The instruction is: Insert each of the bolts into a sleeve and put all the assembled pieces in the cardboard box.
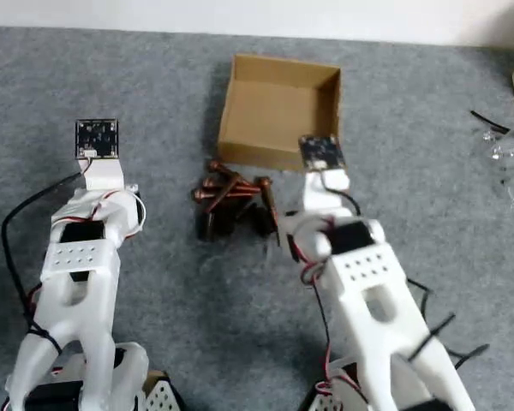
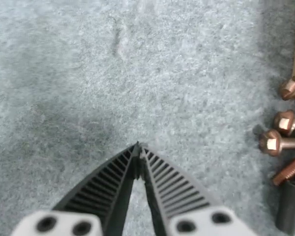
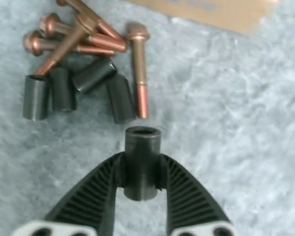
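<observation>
Looking down from the high view, we find the cardboard box [image 1: 278, 77] standing open-topped on the grey carpet [image 1: 428, 214], on the far side of the work area and roughly between the two arms. Its interior shows bare cardboard floor and walls; the parts lie outside it.

Just in front of the box's near wall lies the parts heap. We see copper-coloured bolts [image 3: 73, 44] crossed over one another, their flanged heads mostly turned toward the left arm [image 1: 77, 257]. One single bolt [image 3: 138, 69] lies at the edge of the heap, alongside the nearest sleeve. Four loose sleeves [image 3: 63, 88], dark and tubular, sit in a row against the bolts' shanks.

Right gripper [image 3: 141, 167]: we find the claw narrowed onto a fifth sleeve [image 3: 142, 142], clamped between both ribbed fingers [image 3: 187, 196]. The sleeve's open bore end projects beyond the fingertips and points toward the heap. This held part hangs just beside the heap, apart from it, on the side away from the box. It is held clear of the carpet. The right arm [image 1: 368, 282] reaches in beside the box's near corner.

Left gripper [image 2: 137, 147]: we find the claw fully closed, fingertip against fingertip, over bare carpet beside the heap, with the bolt heads near it
</observation>
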